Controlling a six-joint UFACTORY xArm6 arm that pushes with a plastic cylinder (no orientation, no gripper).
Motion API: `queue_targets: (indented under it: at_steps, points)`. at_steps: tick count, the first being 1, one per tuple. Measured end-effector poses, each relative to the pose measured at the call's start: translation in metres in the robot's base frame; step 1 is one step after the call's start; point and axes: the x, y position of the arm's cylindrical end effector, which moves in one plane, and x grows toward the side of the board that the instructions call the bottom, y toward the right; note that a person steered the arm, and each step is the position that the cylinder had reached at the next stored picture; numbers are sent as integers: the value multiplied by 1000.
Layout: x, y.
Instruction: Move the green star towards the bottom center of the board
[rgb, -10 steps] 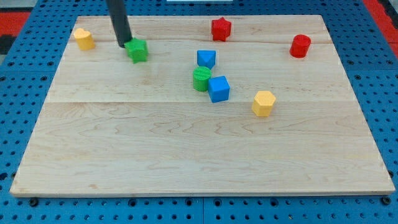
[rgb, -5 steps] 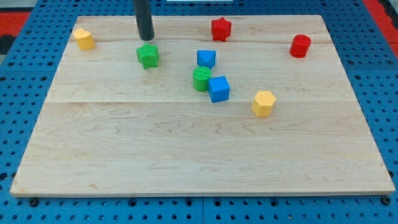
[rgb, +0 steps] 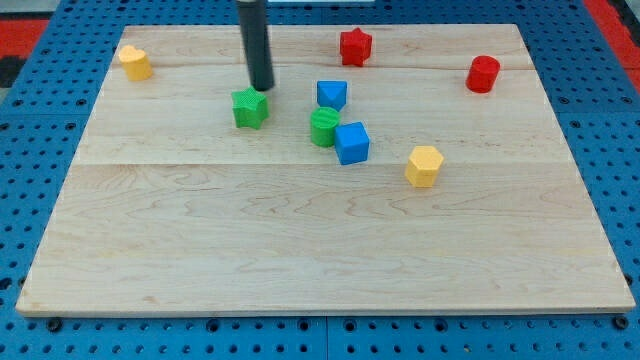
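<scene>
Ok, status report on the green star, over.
My tip just above the green star block, at its upper right. Star in the board's upper half. Path toward bottom center open; green cylinder block off right.

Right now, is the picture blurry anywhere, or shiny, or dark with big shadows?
In the camera view everything is sharp except my moving arm: it and its tip just above the green star show blur. The light is even and soft, so the blocks cast only faint shadows. The wooden board shows no glare.
</scene>
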Motion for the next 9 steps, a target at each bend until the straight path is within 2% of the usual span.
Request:
queue_targets:
  at_steps: [1,3,4,5,7,8,9]
  points:
    - [31,-27]
    - [26,-39]
    - [22,-36]
    - [9,-3]
    - [5,-6]
    - [16,-91]
    - [67,-86]
